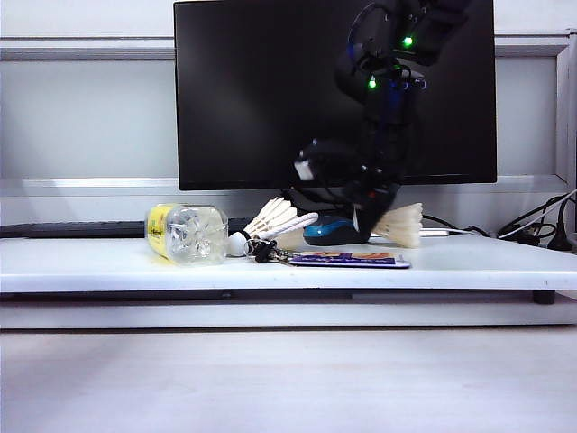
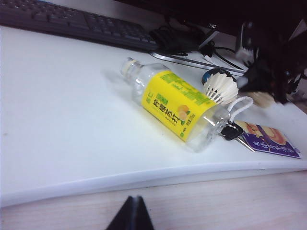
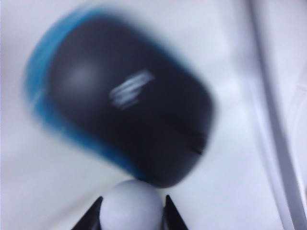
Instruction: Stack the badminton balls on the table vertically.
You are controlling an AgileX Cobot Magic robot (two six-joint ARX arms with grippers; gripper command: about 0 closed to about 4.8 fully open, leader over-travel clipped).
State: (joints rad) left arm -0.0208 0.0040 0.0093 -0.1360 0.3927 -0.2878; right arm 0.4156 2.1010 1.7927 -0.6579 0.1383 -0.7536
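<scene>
One badminton ball (image 1: 270, 219) lies on its side on the white table (image 1: 90, 262), cork tip toward the bottle; the left wrist view shows its feather skirt (image 2: 220, 88). My right gripper (image 1: 368, 216) hangs just above the table before the monitor, shut on the other badminton ball (image 1: 402, 225), whose skirt sticks out to the right. In the right wrist view that ball's round white cork (image 3: 132, 206) sits pinched between the two dark fingers of the right gripper (image 3: 132, 199). My left gripper (image 2: 135, 201) is shut and empty, off the table's front edge.
A clear bottle (image 1: 187, 233) with a yellow label lies left of the lying ball. A blue-and-black mouse (image 1: 329, 232) sits right under the right gripper. Keys and a card (image 1: 347, 260) lie near the front edge. A keyboard (image 2: 72, 21), cables and the monitor (image 1: 261, 90) stand behind.
</scene>
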